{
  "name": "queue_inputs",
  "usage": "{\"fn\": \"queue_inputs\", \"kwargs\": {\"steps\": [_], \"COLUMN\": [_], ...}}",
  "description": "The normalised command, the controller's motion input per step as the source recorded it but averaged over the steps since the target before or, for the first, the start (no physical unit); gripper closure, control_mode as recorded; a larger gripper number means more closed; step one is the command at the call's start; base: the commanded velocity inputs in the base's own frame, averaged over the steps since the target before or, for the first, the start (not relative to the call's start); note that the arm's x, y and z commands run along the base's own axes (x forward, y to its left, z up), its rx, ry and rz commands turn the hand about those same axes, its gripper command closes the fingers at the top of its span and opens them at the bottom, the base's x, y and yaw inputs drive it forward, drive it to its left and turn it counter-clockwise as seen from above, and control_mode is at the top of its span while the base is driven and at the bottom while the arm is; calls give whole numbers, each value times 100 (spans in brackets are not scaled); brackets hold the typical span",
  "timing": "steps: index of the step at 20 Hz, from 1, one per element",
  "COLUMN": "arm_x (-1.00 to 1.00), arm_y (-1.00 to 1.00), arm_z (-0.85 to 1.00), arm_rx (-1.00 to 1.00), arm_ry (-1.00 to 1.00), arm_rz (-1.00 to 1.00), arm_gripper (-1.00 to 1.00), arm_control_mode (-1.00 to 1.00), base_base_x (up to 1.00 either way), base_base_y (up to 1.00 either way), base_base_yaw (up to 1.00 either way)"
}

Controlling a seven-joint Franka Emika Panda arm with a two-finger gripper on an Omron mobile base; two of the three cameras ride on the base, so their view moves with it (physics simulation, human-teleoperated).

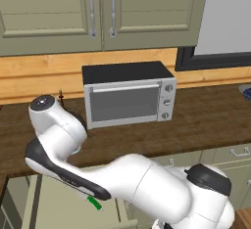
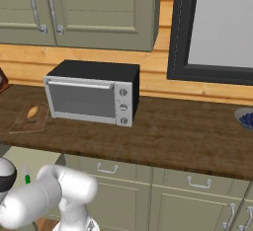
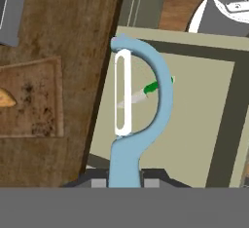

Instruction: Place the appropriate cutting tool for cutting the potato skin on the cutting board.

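Observation:
In the hand view my gripper (image 3: pixel 125 181) is shut on the light-blue peeler (image 3: pixel 124 156), whose looped head with a white blade points up the frame. The peeler hangs over an open drawer (image 3: pixel 199 129), close to the counter's front edge. Behind the peeler in the drawer lies the green-handled knife (image 3: pixel 142 92), also seen as a green handle (image 1: pixel 95 203) under my arm. The brown cutting board (image 3: pixel 36 103) lies on the counter left of the peeler, with the tan potato (image 3: pixel 6 98) on it. From the right base view the board (image 2: pixel 24 121) and potato (image 2: pixel 32 112) sit left of the toaster oven.
A silver toaster oven (image 1: pixel 128 96) with a black top stands on the dark wooden counter (image 1: pixel 206 120). A grey bowl of blue berries (image 2: pixel 245 119) sits at the far right. Cabinets hang above, and a dark-framed window (image 2: pixel 217 27) is at the right.

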Motion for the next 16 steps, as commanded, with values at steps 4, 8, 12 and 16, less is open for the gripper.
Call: {"fn": "queue_inputs", "kwargs": {"steps": [4, 8, 12, 16], "arm_x": [71, 46, 45, 46], "arm_y": [1, -1, -2, 0], "arm_z": [18, -3, -14, -21], "arm_rx": [-2, 0, 0, 0], "arm_ry": [-9, -3, 0, 0], "arm_rz": [-17, -14, -10, -6], "arm_gripper": [100, 100, 100, 100], "arm_control_mode": [-100, -100, -100, -100], "base_base_x": [0, 0, 0, 0], "base_base_y": [0, 0, 0, 0], "base_base_yaw": [0, 0, 0, 0]}}
